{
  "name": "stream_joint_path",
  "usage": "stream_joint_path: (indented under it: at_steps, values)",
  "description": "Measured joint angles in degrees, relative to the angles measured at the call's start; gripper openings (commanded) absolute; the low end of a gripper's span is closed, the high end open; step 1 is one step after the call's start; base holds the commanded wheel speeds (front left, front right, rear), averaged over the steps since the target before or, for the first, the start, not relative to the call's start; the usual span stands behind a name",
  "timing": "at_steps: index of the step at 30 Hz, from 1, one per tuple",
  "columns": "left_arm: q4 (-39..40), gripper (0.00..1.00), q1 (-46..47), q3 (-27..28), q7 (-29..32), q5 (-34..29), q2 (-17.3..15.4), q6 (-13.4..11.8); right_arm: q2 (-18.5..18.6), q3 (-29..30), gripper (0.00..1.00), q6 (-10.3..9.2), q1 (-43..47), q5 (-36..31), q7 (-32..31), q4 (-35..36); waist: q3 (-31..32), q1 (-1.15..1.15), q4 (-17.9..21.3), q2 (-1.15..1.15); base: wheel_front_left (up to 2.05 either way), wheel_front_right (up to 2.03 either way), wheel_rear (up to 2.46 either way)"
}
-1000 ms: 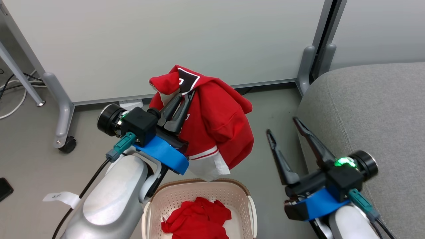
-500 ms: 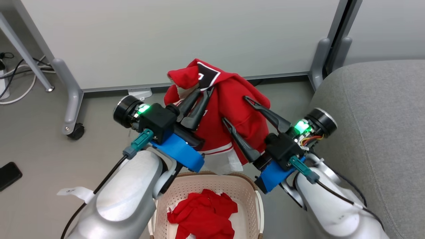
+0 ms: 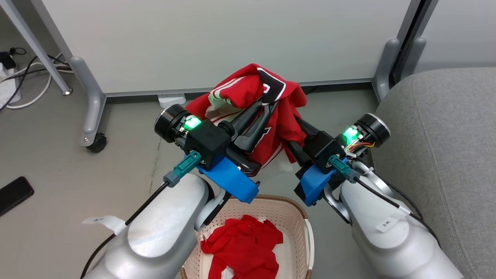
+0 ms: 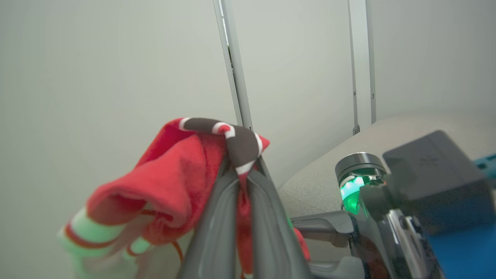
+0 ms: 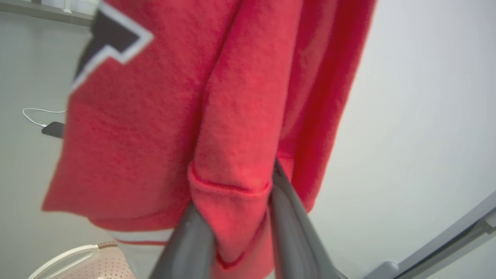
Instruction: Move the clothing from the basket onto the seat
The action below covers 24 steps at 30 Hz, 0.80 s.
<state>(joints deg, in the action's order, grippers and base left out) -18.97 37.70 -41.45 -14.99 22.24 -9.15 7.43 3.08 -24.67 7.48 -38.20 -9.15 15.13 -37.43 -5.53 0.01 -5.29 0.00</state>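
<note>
Two red garments show: a jersey with black-and-white trim hangs in the air above and beyond the far rim of the basket, clear of it, while a crumpled red heap lies inside the basket on its base. The left gripper is above the basket's far-left side, its jaws pressed together on the jersey's striped trim, which bunches over the fingertips. The right gripper is above the basket's far-right side, reaching in under the jersey. Its jaws stand partly closed around a thick folded hem, both fingers touching the cloth. Between the two grips the jersey drapes down, its pale lower edge toward the basket's far rim but apart from it. The seat, grey and broad, stands to the right of the basket. Left of the basket, well apart on the floor, lies a dark phone. Beyond it is a caster under a white panel.
</note>
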Motion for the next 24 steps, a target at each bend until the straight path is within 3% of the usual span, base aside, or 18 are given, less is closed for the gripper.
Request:
stream_joint_path:
  at_steps: [24]
  values:
    - [-0.38,0.0,0.15,0.81,0.0,-0.05,-0.63,0.0,-0.18,-2.21,0.0,0.01,-0.03,4.88,-0.01,2.11,-0.5,-0.01,-0.12,0.0,0.0,0.0,0.0]
